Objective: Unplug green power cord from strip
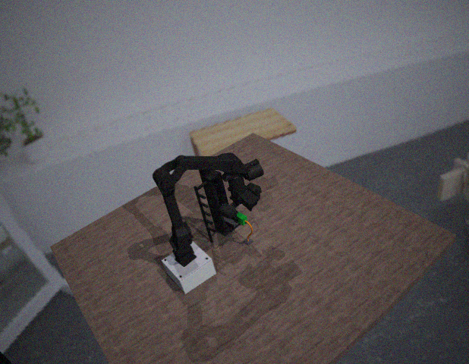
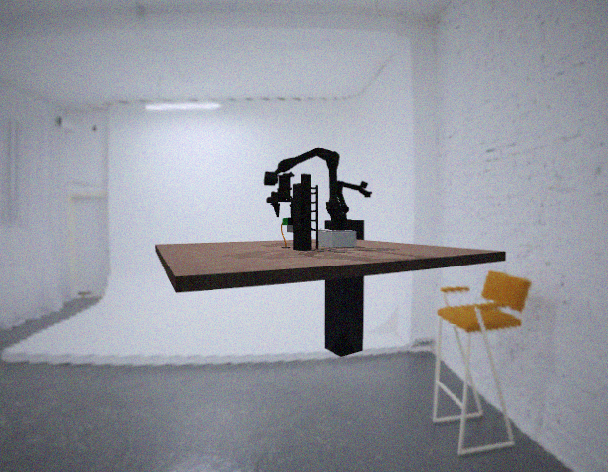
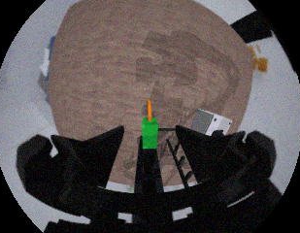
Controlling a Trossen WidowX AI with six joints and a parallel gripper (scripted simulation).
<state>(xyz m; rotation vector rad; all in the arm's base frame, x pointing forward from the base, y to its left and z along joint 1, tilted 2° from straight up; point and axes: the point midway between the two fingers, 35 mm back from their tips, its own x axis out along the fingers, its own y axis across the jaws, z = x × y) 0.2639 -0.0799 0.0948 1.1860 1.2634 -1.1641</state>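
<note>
Your black end effector (image 3: 149, 139) has its two fingers spread apart and holds nothing; the small green plug (image 3: 149, 134) sits in the gap below them. Whether the plug is out of the tall black power strip (image 1: 217, 203) you cannot tell. Retreat remains. The plug's long axis points away from the strip, its thin orange cord (image 1: 249, 230) curving down to the brown wooden surface (image 1: 344, 254).

1. From here I can't tell whether the green plug (image 3: 150, 134) is still seated in the strip (image 1: 217, 203).
2. The plug (image 2: 285, 221) is tiny from the exterior.
3. The gripper body fills the wrist view's near edge.
</note>
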